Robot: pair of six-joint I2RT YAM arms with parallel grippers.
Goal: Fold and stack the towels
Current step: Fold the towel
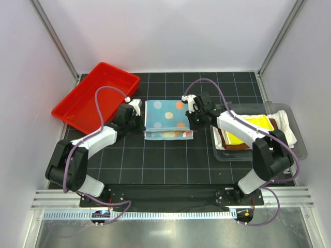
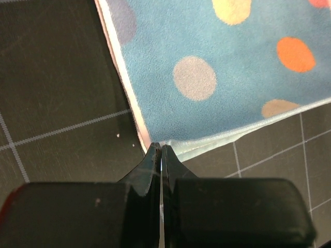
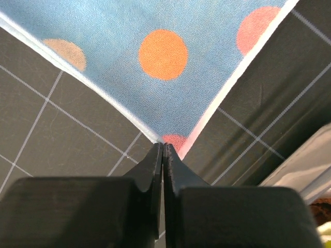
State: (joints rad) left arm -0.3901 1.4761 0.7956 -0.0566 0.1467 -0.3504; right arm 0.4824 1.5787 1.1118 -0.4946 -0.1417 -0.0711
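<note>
The light-blue towel with coloured dots [image 1: 166, 118] lies folded on the black grid mat between my two grippers. My left gripper [image 1: 143, 123] is shut on its left corner, which shows at the fingertips in the left wrist view [image 2: 161, 148], with the towel [image 2: 217, 77] spreading away beyond it. My right gripper [image 1: 191, 122] is shut on the right corner, where a red dot sits, in the right wrist view [image 3: 163, 144]; the towel [image 3: 155, 67] fans out beyond it. A yellow-green towel [image 1: 253, 125], a brown towel [image 1: 226, 142] and a white towel [image 1: 287, 130] lie stacked in the bin at the right.
A clear plastic bin [image 1: 299, 151] holding those towels stands at the right, close to my right arm. A red plastic tray [image 1: 95, 95] sits tilted at the back left. White walls and metal posts enclose the mat [image 1: 165, 160].
</note>
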